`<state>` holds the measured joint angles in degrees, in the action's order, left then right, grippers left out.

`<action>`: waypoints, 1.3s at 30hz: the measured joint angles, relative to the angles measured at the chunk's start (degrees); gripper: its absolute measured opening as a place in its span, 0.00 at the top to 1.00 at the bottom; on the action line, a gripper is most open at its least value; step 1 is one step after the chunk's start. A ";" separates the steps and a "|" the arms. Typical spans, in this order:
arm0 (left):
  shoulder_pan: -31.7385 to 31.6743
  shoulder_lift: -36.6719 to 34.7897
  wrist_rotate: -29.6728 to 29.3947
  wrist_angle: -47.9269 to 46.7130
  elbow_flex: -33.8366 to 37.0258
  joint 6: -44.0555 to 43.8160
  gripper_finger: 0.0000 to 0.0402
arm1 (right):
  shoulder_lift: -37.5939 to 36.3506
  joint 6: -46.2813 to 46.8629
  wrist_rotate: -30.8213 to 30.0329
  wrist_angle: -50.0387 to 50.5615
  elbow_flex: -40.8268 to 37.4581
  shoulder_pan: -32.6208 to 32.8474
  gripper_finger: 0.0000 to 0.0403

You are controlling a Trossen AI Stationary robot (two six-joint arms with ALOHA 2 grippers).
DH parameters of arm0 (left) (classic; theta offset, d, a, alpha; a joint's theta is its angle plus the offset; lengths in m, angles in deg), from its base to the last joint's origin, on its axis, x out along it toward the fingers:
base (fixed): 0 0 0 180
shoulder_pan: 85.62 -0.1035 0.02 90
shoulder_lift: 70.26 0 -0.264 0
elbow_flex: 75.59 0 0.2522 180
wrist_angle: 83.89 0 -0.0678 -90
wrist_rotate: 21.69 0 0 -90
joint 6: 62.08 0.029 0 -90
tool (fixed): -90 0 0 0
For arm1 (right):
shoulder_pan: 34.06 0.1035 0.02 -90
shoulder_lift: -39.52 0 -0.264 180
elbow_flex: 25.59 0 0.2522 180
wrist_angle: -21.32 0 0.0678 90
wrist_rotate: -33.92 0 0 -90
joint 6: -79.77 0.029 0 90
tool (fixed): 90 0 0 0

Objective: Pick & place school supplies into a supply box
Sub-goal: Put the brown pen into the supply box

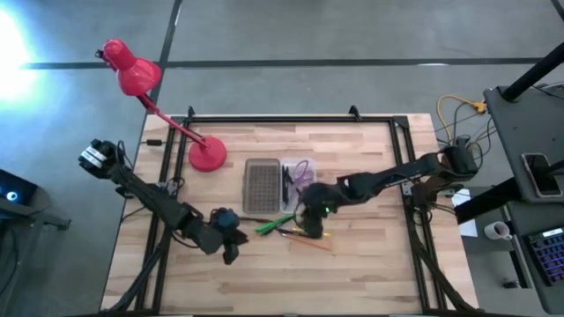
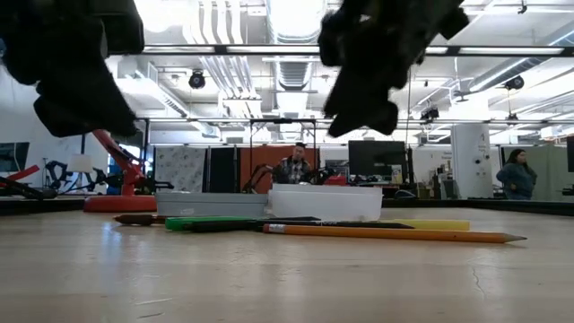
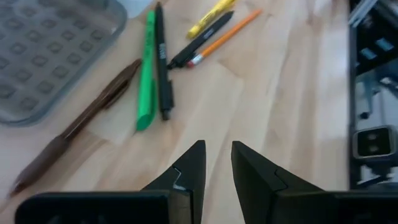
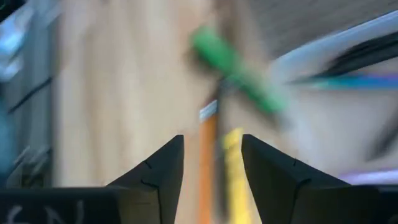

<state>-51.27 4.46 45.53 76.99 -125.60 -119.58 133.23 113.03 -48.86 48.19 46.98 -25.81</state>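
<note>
Far to the left a red desk lamp [image 1: 132,75] stands with its round base on the back part of the wooden desk [image 1: 370,273]. My left end effector [image 1: 231,255] hangs low over the front-left of the desk, empty, its two fingers [image 3: 189,171] set a narrow gap apart with only bare wood showing between them. Ahead of it in the left wrist view lie a dark brown pen [image 3: 74,127], a green marker [image 3: 147,71] with a black pen [image 3: 161,62] just beside it, then an orange pencil [image 3: 227,34] and a yellow marker [image 3: 210,15] farther off.

The supply box [image 1: 275,183] lies open near the middle of the desk — its grey ribbed half [image 1: 261,185] towards the lamp, its whitish half [image 1: 298,180] beside it. Purple-handled scissors [image 1: 302,170] and some thin dark pieces lie in the whitish half; I cannot tell what those pieces are.

In front of the box the loose supplies lie in a small fan on the wood, the dark brown pen nearest the grey half and the orange pencil reaching farthest right.

My right end effector [image 1: 310,227] is just above that cluster, its fingers [image 4: 158,165] spread apart and holding nothing — the orange pencil and yellow marker show in the gap below, blurred
</note>
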 joint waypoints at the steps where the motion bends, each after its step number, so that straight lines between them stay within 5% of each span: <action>1: 0.01 0.00 0.01 -1.02 0.00 -0.03 0.85 | 0.03 -0.21 2.31 0.35 0.02 0.73 0.63; 5: -0.05 0.00 0.03 -3.73 0.02 -0.21 0.85 | 2.52 7.53 3.95 0.64 0.00 2.88 0.69; 16: -0.28 0.00 0.07 -3.94 0.79 -3.01 0.85 | 10.62 22.26 -14.75 -3.18 1.53 1.47 0.80; 28: -0.39 0.00 -0.21 -4.19 3.65 -1.84 0.85 | 9.79 14.02 -20.18 -1.43 5.04 -2.52 0.81; 34: -1.26 0.00 -1.91 -3.70 0.54 14.95 0.85 | 6.32 -1.90 -21.19 3.64 10.14 -0.61 0.78; 39: -5.49 0.28 -2.82 -4.18 -0.39 24.12 0.79 | 4.64 -13.71 -26.49 18.29 15.55 2.11 0.72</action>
<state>-56.76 4.74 42.72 72.81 -125.99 -95.47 137.87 99.33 -75.35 66.47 62.53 -23.70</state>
